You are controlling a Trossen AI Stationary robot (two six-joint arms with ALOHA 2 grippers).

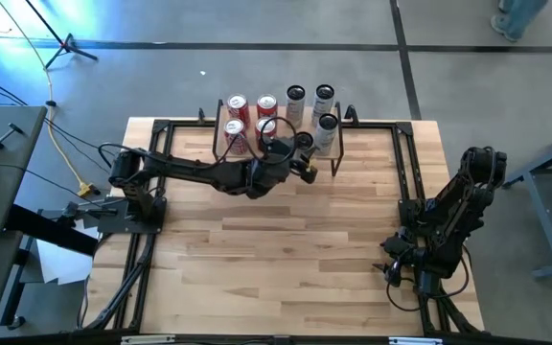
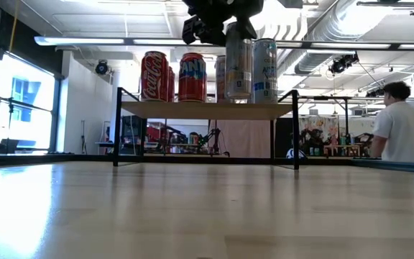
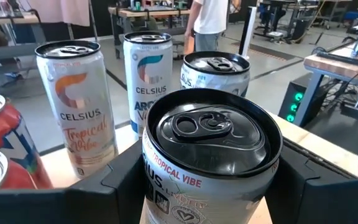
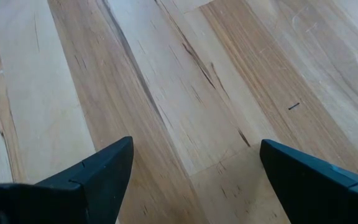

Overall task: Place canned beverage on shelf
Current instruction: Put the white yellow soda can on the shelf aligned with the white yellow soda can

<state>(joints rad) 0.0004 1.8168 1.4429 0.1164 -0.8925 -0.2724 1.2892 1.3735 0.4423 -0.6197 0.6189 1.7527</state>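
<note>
The shelf (image 2: pixel 207 109) stands at the table's far middle. On its top stand red cans (image 2: pixel 172 75) to the left and pale Celsius cans (image 3: pixel 79 106) to the right. My left gripper (image 1: pixel 302 155) reaches over the shelf's near edge from the table's left. It is shut on a silver can with a black top (image 3: pixel 211 134), upright beside the pale cans. In the low view that can (image 2: pixel 237 66) has its bottom close to the shelf's top. My right gripper (image 4: pixel 191 168) hangs open over bare wood near the table's right edge. My left gripper pinches the can's side wall (image 3: pixel 153 186) just under its top rim, one finger (image 3: pixel 118 183) on each side. The fingers come in about level from the table's near-left side. The can stands upright; whether its bottom rests on the shelf, I cannot tell.
Black frame rails (image 1: pixel 405 163) run along the table's left and right sides. The wide wooden tabletop (image 1: pixel 276 259) lies bare in front of the shelf. A person in a white shirt (image 2: pixel 401 126) stands beyond the table's far side.
</note>
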